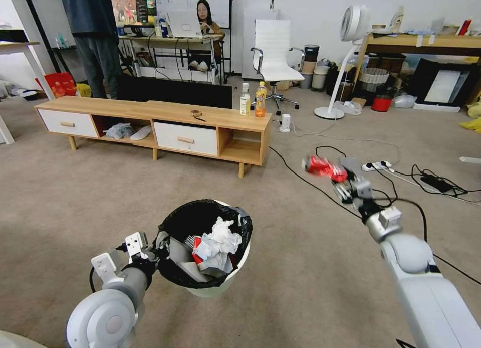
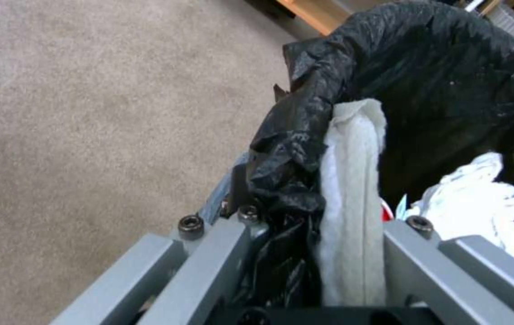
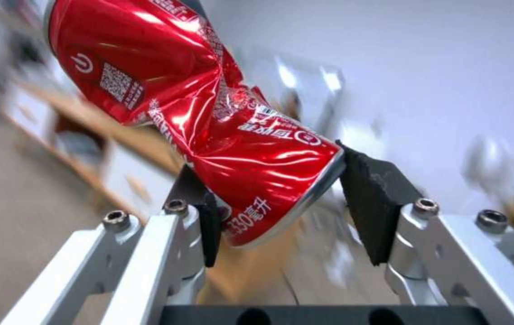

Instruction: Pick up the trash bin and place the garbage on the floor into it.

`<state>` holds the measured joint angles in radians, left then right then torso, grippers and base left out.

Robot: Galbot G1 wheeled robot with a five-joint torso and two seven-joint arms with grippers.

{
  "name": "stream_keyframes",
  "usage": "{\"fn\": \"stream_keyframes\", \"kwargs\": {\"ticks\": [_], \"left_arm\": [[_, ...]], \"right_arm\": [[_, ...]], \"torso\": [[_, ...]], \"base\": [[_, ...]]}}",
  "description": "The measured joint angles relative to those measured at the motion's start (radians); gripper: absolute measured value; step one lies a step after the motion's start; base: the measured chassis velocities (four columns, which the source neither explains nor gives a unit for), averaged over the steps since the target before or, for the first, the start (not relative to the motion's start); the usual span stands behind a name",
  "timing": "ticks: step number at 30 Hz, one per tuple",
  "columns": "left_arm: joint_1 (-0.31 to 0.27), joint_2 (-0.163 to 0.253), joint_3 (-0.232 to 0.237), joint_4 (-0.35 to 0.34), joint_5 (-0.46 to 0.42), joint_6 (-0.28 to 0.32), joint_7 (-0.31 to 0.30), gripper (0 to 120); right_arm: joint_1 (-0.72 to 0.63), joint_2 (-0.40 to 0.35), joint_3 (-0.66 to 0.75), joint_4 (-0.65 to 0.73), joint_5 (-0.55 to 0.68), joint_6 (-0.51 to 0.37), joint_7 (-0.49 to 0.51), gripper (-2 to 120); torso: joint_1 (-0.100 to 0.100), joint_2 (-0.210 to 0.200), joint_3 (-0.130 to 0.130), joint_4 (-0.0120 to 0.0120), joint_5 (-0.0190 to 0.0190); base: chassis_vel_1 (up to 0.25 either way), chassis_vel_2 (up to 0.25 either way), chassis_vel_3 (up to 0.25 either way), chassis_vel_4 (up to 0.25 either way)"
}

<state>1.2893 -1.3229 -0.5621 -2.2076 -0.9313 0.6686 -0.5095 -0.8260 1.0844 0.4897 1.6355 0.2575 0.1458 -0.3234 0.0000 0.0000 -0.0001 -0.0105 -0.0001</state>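
The trash bin [image 1: 231, 277], white with a black bag over its rim, tilts toward me low in the head view, and my left gripper [image 1: 159, 248] is shut on its left rim. In the left wrist view the left gripper [image 2: 323, 225] pinches the white rim [image 2: 353, 180] and black liner [image 2: 450, 81]. Inside the bin lie white tissue wads [image 1: 220, 237] and a red-white piece [image 1: 198, 257]. To the bin's right and farther off, my right gripper [image 1: 341, 181] is raised above the floor [image 1: 280, 227], shut on a crushed red can [image 1: 323, 166]. The right wrist view shows the can [image 3: 209, 113] between its pads [image 3: 368, 203].
A low wooden TV bench [image 1: 150, 112] stands ahead with two upright drink bottles [image 1: 253, 100] on its right end. Black cables and a power strip [image 1: 377, 165] run across the carpet at the right. A standing fan [image 1: 350, 32], an office chair [image 1: 274, 52] and a red bucket [image 1: 382, 104] are farther back.
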Motion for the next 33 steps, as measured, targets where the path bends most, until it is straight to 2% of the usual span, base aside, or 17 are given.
{"fn": "stream_keyframes", "kwargs": {"ticks": [3, 5, 8, 10, 18, 33], "left_arm": [[-0.002, 0.000, 0.000, 0.001, -0.001, 0.000, 0.000, 7], [-0.003, -0.002, 0.003, 0.004, 0.000, 0.001, 0.000, 7], [-0.002, -0.003, 0.006, 0.006, 0.001, 0.001, 0.000, 7], [-0.002, -0.008, 0.015, 0.008, 0.007, 0.001, 0.001, 7], [0.000, -0.011, 0.029, 0.009, 0.022, 0.001, 0.004, 7], [0.002, -0.012, 0.043, 0.009, 0.040, 0.001, 0.014, 7]], "right_arm": [[0.011, -0.016, -0.030, 0.067, 0.060, 0.003, -0.023, 42], [0.022, -0.042, -0.075, 0.143, 0.152, 0.022, -0.079, 42], [0.023, -0.057, -0.098, 0.178, 0.192, 0.029, -0.113, 42], [0.011, -0.092, -0.149, 0.245, 0.235, 0.043, -0.170, 42], [-0.005, -0.112, -0.213, 0.280, 0.239, 0.057, -0.195, 42], [-0.039, -0.117, -0.391, 0.253, 0.189, 0.084, -0.224, 42]], "torso": [[0.000, 0.000, 0.000, -0.0004, -0.0003], [0.000, 0.000, 0.000, -0.0003, -0.0002], [0.000, 0.000, 0.000, -0.0003, -0.0002], [0.000, 0.000, 0.000, -0.0005, 0.0001], [0.000, 0.000, 0.000, -0.0005, 0.0001], [0.000, 0.000, 0.000, -0.0004, 0.0000]], "base": [[0.000, 0.000, 0.000, 0.000], [0.000, 0.000, 0.000, 0.000], [0.000, 0.000, 0.000, 0.000], [0.000, 0.000, 0.000, 0.000], [0.000, 0.000, 0.000, 0.000], [0.000, 0.000, 0.000, 0.000]]}}
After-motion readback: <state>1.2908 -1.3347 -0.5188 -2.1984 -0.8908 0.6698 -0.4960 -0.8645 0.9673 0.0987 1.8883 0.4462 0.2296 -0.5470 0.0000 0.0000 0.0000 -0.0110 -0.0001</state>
